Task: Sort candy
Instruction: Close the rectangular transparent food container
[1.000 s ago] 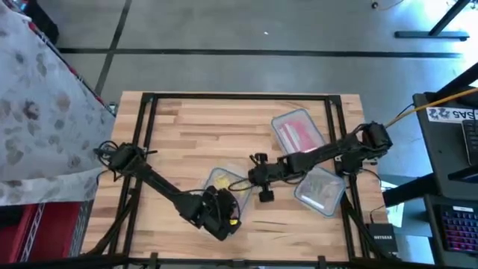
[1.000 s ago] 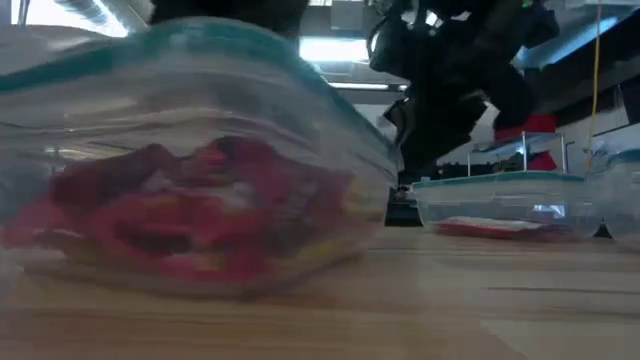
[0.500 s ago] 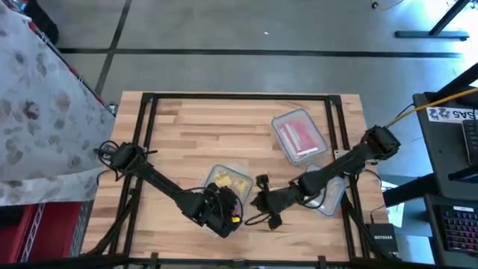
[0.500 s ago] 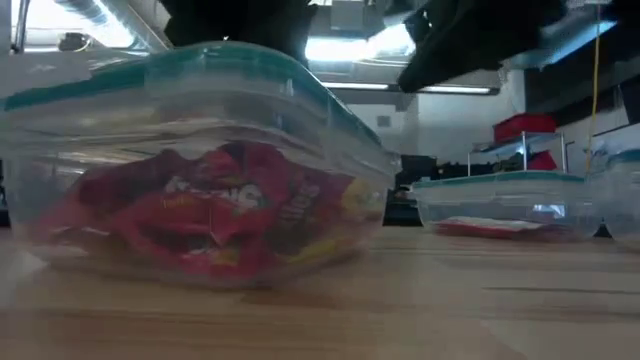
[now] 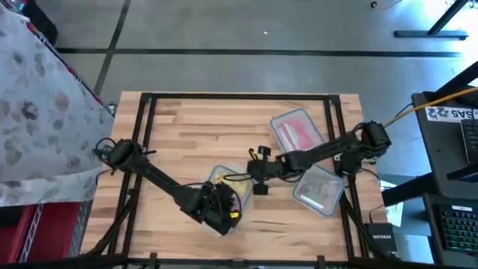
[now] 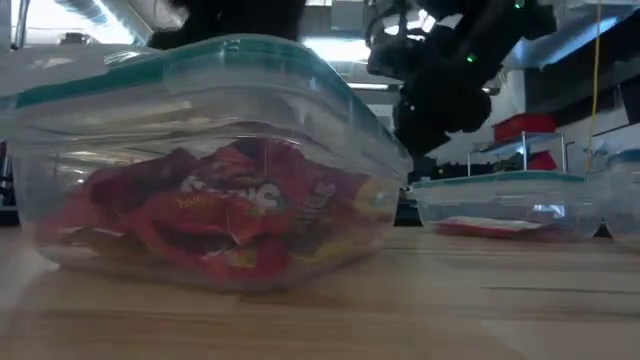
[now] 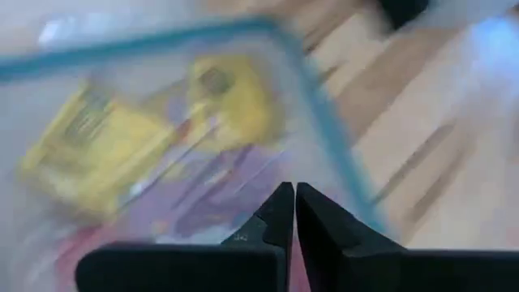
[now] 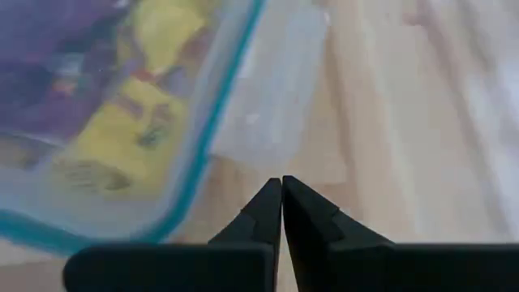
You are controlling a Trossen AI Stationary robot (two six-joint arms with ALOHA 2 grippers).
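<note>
Three clear tubs sat on my table [image 5: 179,123]. The mixed tub [image 5: 224,187], just ahead of my left gripper [image 7: 289,195], held red, yellow and purple candy [image 6: 225,205], packets lying flat and pointing every way. The far tub [image 5: 297,134] held red packets, the near tub [image 5: 320,188] only a few. My left fingers [image 7: 320,223] were pressed together, holding nothing. My right gripper [image 8: 281,188] had its fingers together too, empty, just beside the mixed tub's rim.
</note>
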